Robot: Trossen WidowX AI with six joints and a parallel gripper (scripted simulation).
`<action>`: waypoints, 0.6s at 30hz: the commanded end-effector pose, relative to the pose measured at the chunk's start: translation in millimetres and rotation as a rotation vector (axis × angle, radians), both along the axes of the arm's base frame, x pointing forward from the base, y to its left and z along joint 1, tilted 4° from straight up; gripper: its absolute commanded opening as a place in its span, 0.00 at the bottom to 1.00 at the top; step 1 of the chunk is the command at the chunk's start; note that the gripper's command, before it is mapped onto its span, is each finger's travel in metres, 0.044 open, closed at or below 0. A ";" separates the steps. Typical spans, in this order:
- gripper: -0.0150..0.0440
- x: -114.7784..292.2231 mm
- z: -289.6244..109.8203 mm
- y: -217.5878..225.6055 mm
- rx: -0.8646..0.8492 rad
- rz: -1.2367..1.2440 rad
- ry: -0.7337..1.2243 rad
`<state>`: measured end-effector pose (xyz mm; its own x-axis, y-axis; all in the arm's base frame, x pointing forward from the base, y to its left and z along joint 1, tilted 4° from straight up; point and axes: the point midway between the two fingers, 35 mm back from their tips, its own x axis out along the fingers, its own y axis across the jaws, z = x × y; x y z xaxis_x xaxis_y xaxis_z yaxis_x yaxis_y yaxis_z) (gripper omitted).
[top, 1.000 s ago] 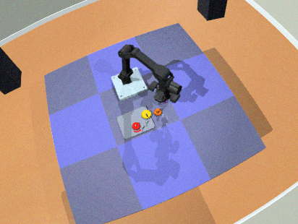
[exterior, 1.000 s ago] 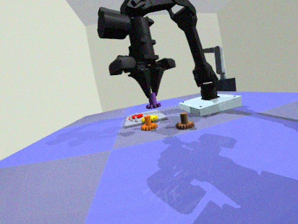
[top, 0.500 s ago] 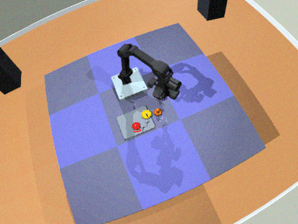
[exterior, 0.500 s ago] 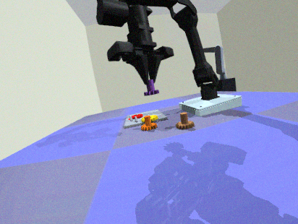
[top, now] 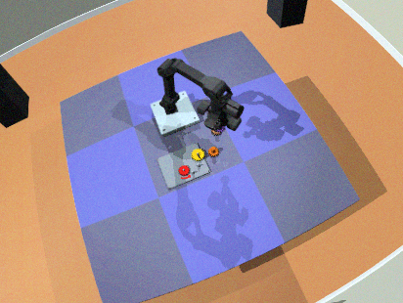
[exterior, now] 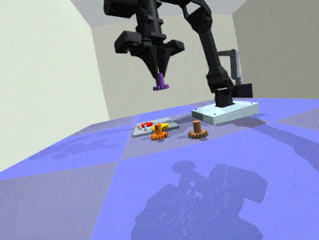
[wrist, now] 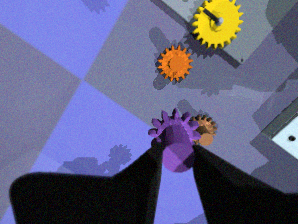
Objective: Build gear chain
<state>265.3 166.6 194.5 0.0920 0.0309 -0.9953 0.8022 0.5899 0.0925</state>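
My gripper (exterior: 159,73) (wrist: 176,149) is shut on the stem of a purple gear (exterior: 161,85) (wrist: 175,131), which hangs teeth down, high above the table. The grey board (top: 171,178) (exterior: 139,134) carries a red gear (top: 186,170) (exterior: 147,124) and a yellow gear (top: 197,155) (exterior: 162,125) (wrist: 217,27) with a black stripe. Short pegs show beside the red gear. An orange gear (top: 213,151) (exterior: 159,134) (wrist: 175,63) stands on the table just off the board, near the yellow gear. A brown gear (exterior: 197,132) (wrist: 205,122) stands on the table, partly behind the purple gear in the wrist view.
The arm's white base plate (top: 163,124) (exterior: 217,112) (wrist: 291,131) is behind the board. Black blocks (top: 288,14) (top: 12,100) stand far off at the edges of the top view. A red arrow (top: 186,177) lies beside the red gear.
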 end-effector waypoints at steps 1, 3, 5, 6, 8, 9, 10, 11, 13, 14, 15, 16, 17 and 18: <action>0.25 4.1 1.7 -3.2 0.003 0.002 -0.003; 0.25 7.8 -0.1 -6.2 0.002 0.002 -0.003; 0.25 11.5 -1.9 -9.4 0.002 0.002 -0.004; 0.25 13.1 -3.0 -11.2 0.001 0.001 -0.003; 0.25 16.3 -5.0 -15.0 -0.002 -0.001 -0.002; 0.25 17.9 -6.0 -16.9 -0.003 -0.002 -0.002; 0.25 19.4 -7.1 -18.8 -0.004 -0.003 -0.001; 0.25 21.0 -8.1 -20.8 -0.005 -0.004 -0.001; 0.25 24.0 -10.2 -24.7 -0.008 -0.006 0.000; 0.25 25.7 -11.1 -26.4 -0.008 -0.005 0.000; 0.25 27.5 -12.0 -28.2 -0.008 -0.005 0.000; 0.25 29.2 -13.0 -29.9 -0.008 -0.005 0.000; 0.25 30.9 -13.9 -31.7 -0.008 -0.005 0.000; 0.25 32.6 -14.8 -33.5 -0.008 -0.005 0.000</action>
